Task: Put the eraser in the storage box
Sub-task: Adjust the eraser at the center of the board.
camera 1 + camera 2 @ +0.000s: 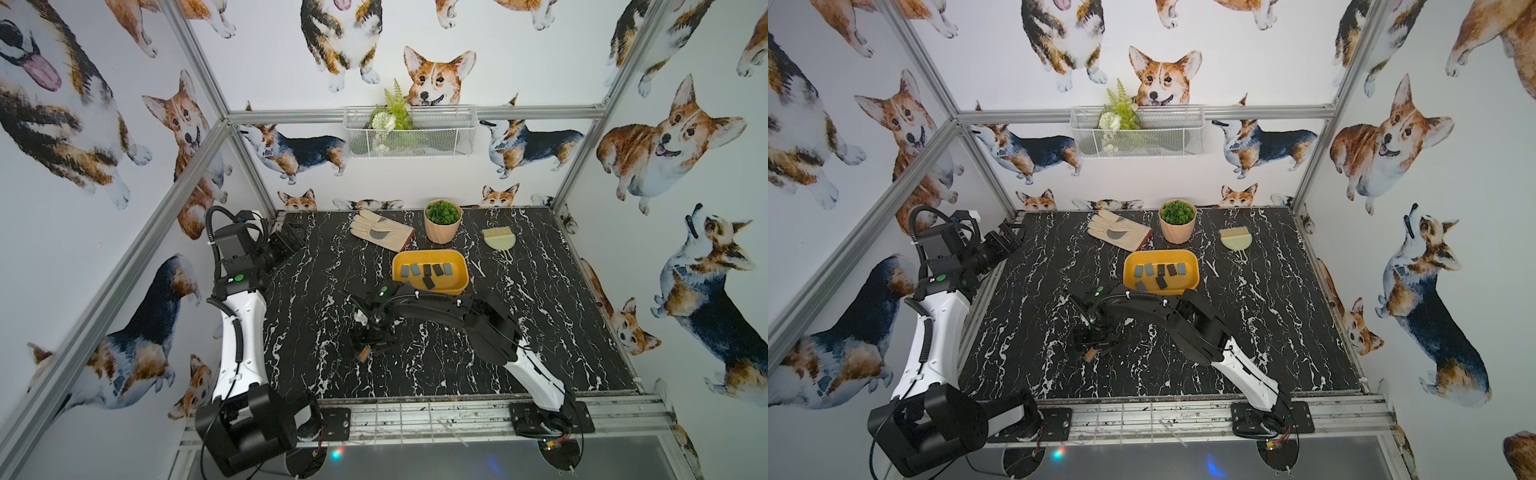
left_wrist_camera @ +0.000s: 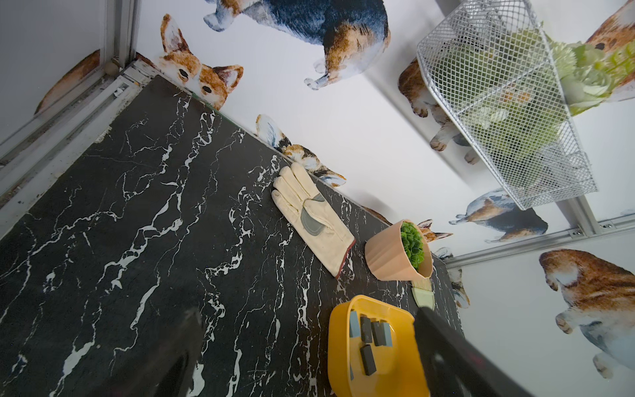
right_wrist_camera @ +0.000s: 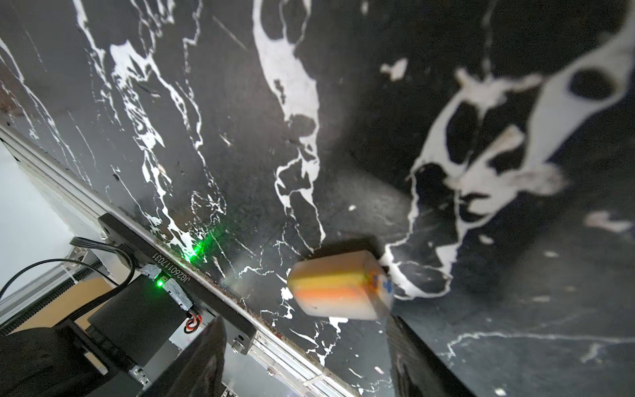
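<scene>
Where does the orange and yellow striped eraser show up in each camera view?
Top views: in both, the eraser sits toward the middle of the near half of the table, at the right gripper.
Left wrist: not in it.
Right wrist: the eraser is just ahead of the spread fingers.
Shared landmark: the white-veined black table, seen in every view.
</scene>
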Controlling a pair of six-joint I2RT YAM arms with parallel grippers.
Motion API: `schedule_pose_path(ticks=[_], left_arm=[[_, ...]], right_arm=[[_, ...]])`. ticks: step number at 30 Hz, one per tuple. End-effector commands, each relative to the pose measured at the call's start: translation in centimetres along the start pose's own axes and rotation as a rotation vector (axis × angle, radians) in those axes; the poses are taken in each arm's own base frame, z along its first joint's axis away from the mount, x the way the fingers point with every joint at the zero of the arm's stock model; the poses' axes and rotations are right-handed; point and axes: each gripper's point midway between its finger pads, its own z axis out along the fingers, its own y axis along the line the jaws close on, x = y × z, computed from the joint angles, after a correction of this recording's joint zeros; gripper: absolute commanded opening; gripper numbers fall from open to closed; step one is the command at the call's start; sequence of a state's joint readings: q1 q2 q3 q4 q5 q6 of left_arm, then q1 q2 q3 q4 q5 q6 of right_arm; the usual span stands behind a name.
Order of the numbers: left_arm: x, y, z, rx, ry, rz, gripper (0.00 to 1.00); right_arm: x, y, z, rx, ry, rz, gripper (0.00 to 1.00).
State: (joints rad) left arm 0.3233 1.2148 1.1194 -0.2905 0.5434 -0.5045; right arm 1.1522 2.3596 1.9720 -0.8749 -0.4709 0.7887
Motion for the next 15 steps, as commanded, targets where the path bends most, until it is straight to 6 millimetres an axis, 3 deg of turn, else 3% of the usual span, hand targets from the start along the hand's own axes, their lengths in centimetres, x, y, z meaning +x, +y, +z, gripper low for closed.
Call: schedule_pose_path(ticks=[1,11,15], left_arm=[[-0.1,-0.2,-0.2,0.014,-0.002,0.009,0.98],[-0.2,-0.1,-0.3,0.013,-0.007,0.008,0.98],[-0.2,-0.2,-0.3,0.016,-0.006,0.009,0.98]], right_arm=[[-0.2,0.4,0.1,-0.002,0.008,0.023,0.75],[-1.5,0.2,0.5,0.029,-0.004,-0.003,0.75],[-1.4,-1.1,0.3,0.118,-0.006,-0.047,0.75]])
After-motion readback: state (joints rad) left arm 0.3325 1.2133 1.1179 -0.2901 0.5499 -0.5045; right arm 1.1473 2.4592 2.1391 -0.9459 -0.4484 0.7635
